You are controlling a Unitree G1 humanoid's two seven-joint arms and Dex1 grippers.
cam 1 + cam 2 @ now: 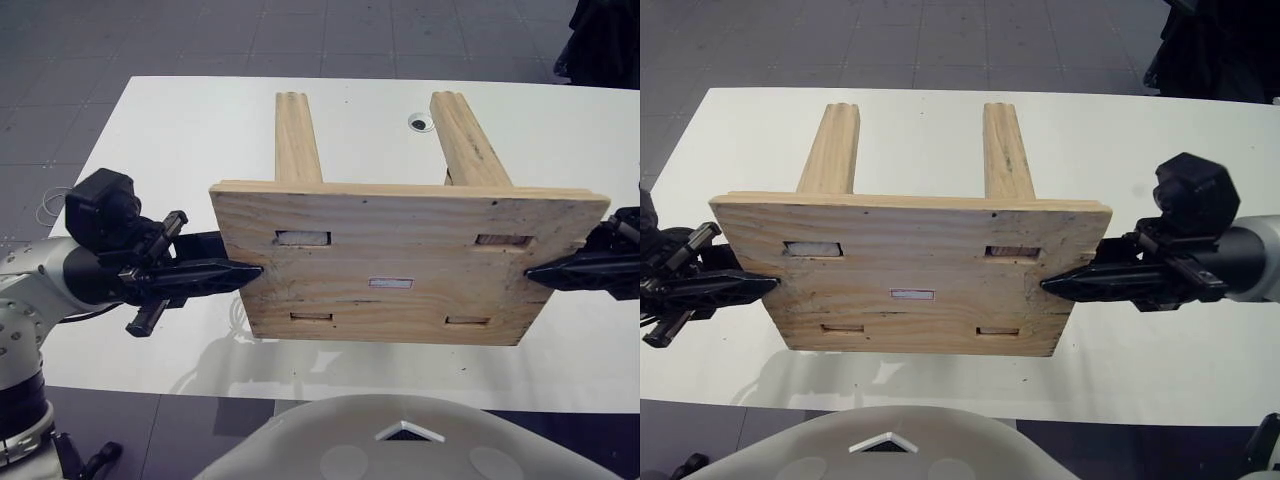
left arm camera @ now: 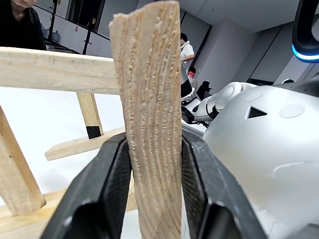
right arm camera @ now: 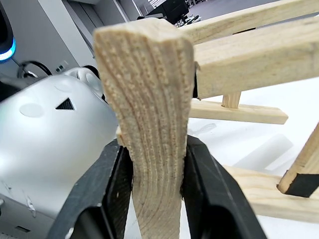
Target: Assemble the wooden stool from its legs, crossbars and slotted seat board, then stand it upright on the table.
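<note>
The left gripper (image 1: pixel 250 270) is clamped on the left edge of the seat board (image 1: pixel 400 265). In the left wrist view its two dark fingers (image 2: pixel 117 174) press against the board's opposite faces, with the rough end grain standing up between them. The right gripper (image 1: pixel 1050 284) pinches the board's right edge in the same way, and its fingers (image 3: pixel 119 184) sit tight against the wood on both sides.

Between the two grippers the seat board is held tilted, with its broad top face turned up toward the head camera. Four rectangular slots (image 1: pixel 302 238) show in that face, two toward the far edge and two toward the near edge. A small white label (image 1: pixel 390 283) lies at the middle of the board.

Two legs (image 1: pixel 297 135) run from behind the board's far edge, pointing away over the white table (image 1: pixel 180 130). A crossbar (image 2: pixel 89 112) joins legs on the board's underside. Whether the leg ends touch the table cannot be told. The board casts a shadow on the table below its near edge. A small round opening (image 1: pixel 421 123) in the table sits beyond the board, between the two legs.
</note>
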